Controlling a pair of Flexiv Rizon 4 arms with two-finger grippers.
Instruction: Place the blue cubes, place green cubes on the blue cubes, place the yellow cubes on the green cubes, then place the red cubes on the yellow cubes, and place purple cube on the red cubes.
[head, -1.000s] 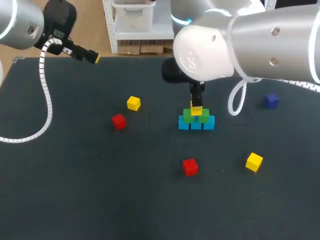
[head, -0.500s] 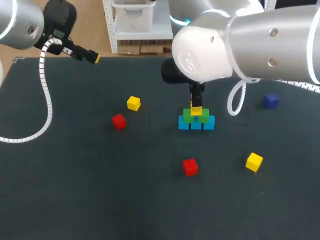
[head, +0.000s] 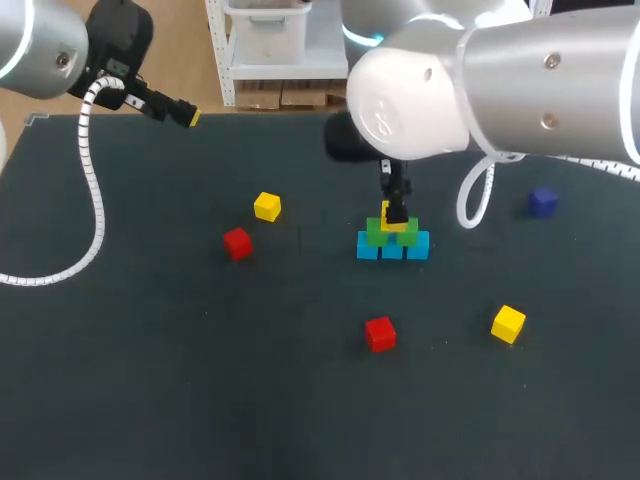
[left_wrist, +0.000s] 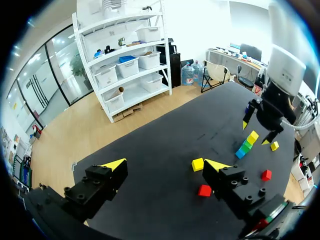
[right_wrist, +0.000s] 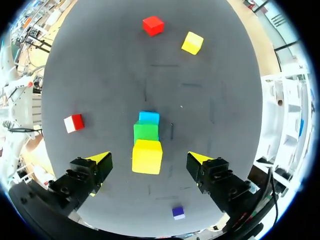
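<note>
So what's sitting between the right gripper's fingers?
In the right wrist view, a yellow cube on the green cube sits between the right gripper's open fingers, touching neither.

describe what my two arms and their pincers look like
Left arm and right arm: thick, rounded silver shells with small bolt heads. A white coiled cable hangs from each. Left pincer and right pincer: black, blocky fingers ending in pointed yellow tips.
</note>
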